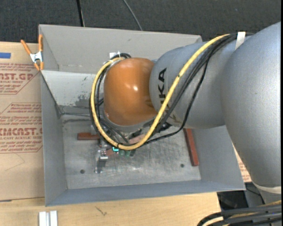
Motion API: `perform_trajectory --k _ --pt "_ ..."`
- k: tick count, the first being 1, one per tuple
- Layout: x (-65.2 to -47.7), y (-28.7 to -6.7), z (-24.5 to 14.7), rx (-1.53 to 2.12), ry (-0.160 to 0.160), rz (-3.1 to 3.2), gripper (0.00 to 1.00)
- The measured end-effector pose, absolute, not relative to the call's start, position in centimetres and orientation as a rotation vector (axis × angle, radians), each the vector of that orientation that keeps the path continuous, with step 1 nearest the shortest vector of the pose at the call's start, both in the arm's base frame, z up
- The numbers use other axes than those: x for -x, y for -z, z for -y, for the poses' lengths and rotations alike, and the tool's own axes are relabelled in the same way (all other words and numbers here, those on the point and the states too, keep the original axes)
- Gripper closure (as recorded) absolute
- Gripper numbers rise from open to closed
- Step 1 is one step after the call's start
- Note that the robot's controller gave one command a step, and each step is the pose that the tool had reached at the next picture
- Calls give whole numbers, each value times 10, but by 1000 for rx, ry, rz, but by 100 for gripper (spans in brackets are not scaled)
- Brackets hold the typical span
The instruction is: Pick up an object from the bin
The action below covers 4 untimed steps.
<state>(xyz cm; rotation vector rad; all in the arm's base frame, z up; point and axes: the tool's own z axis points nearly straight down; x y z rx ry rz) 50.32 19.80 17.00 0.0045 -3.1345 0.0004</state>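
My gripper (101,161) hangs low over the bin floor, left of the middle, mostly hidden under the arm's orange cover. A thin reddish-brown stick (86,136) lies flat just above and left of it, its right end running under the arm. A second reddish-brown bar (192,147) lies lengthwise near the bin's right wall, well away from the gripper. I see nothing held in the gripper.
The arm and its orange cover with looped cables hide the middle and back of the bin. Sloped grey walls close the floor in on all sides. Bare floor shows along the front and at the left.
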Motion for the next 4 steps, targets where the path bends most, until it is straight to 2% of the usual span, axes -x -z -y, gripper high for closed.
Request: perform_trajectory --k 1,2,3,4 --pt "-505 -174 -197 -1 2 3141 0" --pt "-551 -101 -176 -12 4 3148 0" --pt "-555 -73 -144 306 7 3124 100" --pt "-555 -73 -144 307 7 3124 100"
